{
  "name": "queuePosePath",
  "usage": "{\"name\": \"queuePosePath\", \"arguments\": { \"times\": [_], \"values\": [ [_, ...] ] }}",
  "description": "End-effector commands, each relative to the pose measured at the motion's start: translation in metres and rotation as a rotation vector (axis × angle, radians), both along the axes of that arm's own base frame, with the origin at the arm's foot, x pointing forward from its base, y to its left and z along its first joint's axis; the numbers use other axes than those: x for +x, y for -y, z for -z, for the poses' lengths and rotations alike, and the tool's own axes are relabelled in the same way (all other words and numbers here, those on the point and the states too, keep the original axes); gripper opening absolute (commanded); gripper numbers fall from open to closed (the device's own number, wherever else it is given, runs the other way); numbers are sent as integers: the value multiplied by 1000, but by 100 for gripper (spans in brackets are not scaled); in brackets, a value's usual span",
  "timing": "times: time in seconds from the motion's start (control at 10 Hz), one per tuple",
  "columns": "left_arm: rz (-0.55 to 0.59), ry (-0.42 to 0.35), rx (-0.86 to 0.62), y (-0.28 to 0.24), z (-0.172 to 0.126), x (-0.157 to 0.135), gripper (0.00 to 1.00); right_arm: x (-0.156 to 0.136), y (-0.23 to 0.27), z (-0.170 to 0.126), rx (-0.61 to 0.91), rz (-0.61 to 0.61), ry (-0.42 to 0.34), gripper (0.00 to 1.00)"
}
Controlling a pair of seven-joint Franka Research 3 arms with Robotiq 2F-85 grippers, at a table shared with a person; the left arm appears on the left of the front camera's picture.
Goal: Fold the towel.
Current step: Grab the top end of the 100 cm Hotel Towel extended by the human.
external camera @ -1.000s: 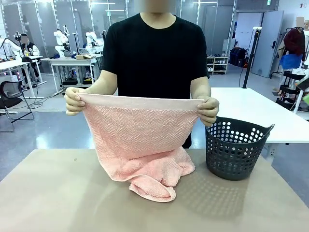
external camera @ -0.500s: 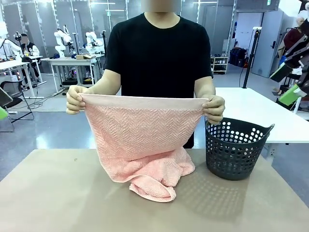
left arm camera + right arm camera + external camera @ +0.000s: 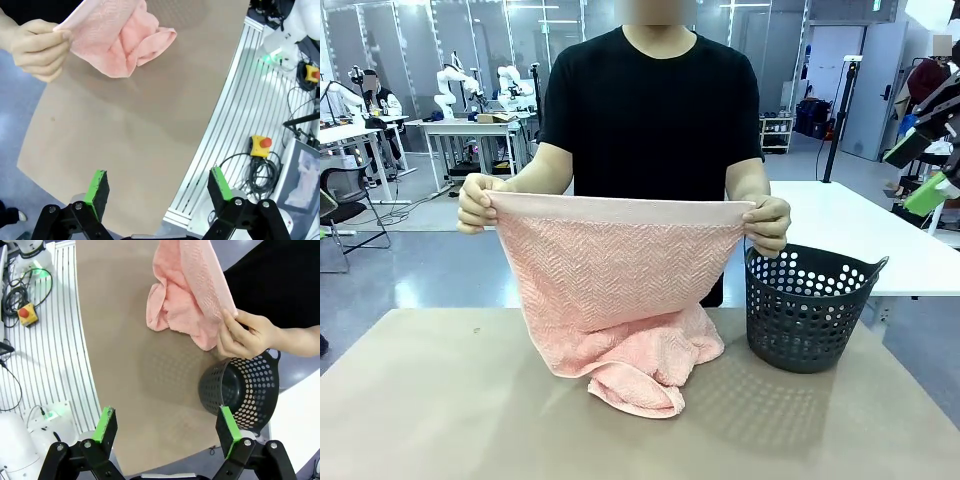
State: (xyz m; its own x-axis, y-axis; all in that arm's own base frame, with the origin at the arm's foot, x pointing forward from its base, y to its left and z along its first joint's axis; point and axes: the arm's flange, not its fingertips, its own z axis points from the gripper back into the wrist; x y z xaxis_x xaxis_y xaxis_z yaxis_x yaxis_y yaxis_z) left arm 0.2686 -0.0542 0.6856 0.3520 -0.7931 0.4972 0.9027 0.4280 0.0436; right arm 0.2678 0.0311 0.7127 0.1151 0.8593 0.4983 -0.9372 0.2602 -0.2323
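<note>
Over the tan table (image 3: 125,130), left gripper (image 3: 157,181) and right gripper (image 3: 166,417) gape empty.

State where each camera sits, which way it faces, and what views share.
Front view: between the arms, facing across the table at the person holding the towel beside the basket.
Left wrist view: above the table, looking down past the open left gripper.
Right wrist view: above the table, looking down past the open right gripper.
All share the towel; front and right wrist share the basket.
</note>
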Motion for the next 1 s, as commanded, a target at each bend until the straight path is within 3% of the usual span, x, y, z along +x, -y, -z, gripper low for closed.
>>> {"name": "queuePosePath", "arguments": {
  "times": [0.0, 0.2, 0.4, 0.6, 0.9],
  "values": [
    [17, 52, 52, 24, -18, 5, 100, 10, -25, -13, -56, -38, 36, 100],
    [40, 171, 269, 71, -46, 16, 100, 31, -65, -29, -161, -80, 54, 100],
    [146, 249, 421, 118, -69, 20, 100, 39, -93, -43, -244, -104, 86, 100],
    [215, 253, 508, 163, -82, 32, 100, 51, -121, -55, -322, -115, 123, 100],
    [287, 246, 559, 193, -69, 61, 100, 78, -151, -51, -350, -126, 166, 100]
  ]
}}
